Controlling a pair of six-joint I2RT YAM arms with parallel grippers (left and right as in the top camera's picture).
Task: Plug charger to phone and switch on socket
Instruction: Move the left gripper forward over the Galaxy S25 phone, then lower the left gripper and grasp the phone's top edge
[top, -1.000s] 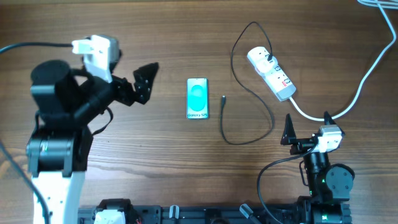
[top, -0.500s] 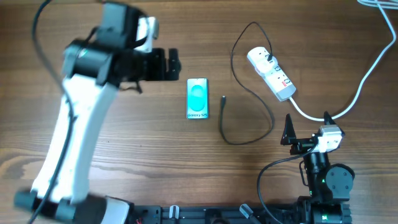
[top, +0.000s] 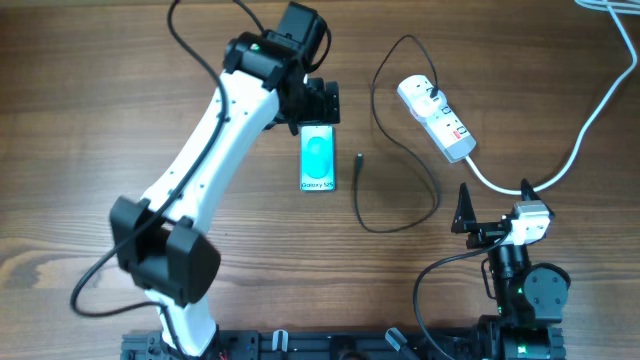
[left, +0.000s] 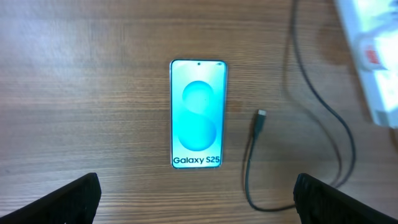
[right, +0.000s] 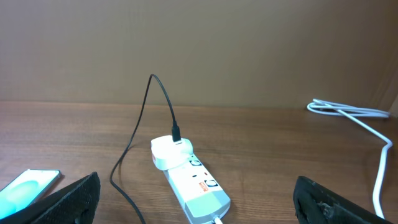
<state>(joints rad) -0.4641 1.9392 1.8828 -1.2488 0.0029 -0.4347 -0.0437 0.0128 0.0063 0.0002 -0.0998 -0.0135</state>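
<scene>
The phone (top: 317, 160) lies flat at mid-table, cyan screen up, black text at its near end; it also shows in the left wrist view (left: 198, 115). My left gripper (top: 320, 106) hovers open and empty over the phone's far end, its fingers (left: 198, 190) wide apart. The charger's connector tip (top: 359, 158) (left: 262, 116) lies loose just right of the phone. Its thin black cable (top: 437, 192) loops round to a plug (right: 177, 133) seated in the white socket (top: 437, 118). My right gripper (top: 494, 200) is open and empty, near of the socket (right: 199, 185).
The socket's thick white cord (top: 590, 120) runs off the far right corner of the wooden table (top: 200, 300), and shows in the right wrist view (right: 348, 111). The phone's edge (right: 25, 186) shows at lower left there.
My left arm has swung from the far left across the table to above the phone's far end. The right arm, phone, charger and socket have not moved.
</scene>
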